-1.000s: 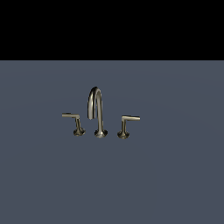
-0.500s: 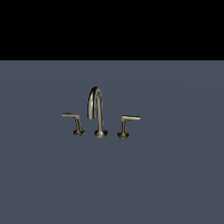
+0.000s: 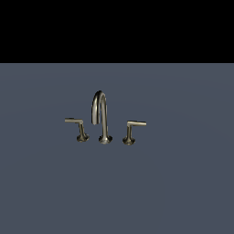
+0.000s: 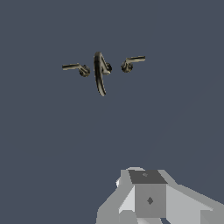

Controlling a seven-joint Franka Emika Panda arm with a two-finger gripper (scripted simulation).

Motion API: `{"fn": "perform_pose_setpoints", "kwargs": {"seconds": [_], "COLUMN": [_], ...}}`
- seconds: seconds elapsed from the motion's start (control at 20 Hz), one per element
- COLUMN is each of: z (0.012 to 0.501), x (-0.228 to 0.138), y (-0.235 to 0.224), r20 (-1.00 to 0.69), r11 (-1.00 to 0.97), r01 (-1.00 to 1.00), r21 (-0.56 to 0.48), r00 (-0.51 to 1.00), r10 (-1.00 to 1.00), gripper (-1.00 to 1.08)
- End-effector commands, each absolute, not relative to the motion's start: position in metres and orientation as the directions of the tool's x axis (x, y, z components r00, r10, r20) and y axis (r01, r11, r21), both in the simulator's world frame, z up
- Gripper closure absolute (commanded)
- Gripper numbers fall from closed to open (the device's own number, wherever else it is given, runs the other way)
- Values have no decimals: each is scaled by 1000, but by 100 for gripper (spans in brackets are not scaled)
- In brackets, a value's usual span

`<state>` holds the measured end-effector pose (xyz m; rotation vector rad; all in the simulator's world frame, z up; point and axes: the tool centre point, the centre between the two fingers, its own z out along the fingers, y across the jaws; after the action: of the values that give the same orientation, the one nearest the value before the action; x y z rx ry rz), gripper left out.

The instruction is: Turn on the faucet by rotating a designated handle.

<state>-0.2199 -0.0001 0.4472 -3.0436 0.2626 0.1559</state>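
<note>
The faucet (image 3: 103, 116) stands on a flat grey-blue surface, with an arched spout on a flared base. The handle (image 3: 76, 125) is the lever on the exterior view's left, its thin arm jutting leftward from its post. The twin lever (image 3: 133, 129) stands on the right, its arm jutting rightward. The wrist view looks down on the spout (image 4: 100, 75), the handle (image 4: 75, 68) and the twin lever (image 4: 132, 61). Part of my gripper (image 4: 148, 197) shows as grey and white blocks, well apart from the faucet and holding nothing that shows. Its jaws cannot be made out. The arm does not show in the exterior view.
The grey-blue surface (image 3: 183, 183) spreads all around the faucet. A black band fills the exterior view above the surface's far edge (image 3: 117, 63).
</note>
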Motion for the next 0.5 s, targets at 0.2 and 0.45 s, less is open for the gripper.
{"fn": "perform_pose_setpoints", "kwargs": {"seconds": [0.2,0.45], "z": [428,407], "x": [-183,-151], "y": [17,33], "r20": [-136,-166], "r11": [-949,-905], "r01": [-297,-410], "r21": [-102,-112], "r00": [950,906], "r10": [-283,-390], "gripper": [108,108]}}
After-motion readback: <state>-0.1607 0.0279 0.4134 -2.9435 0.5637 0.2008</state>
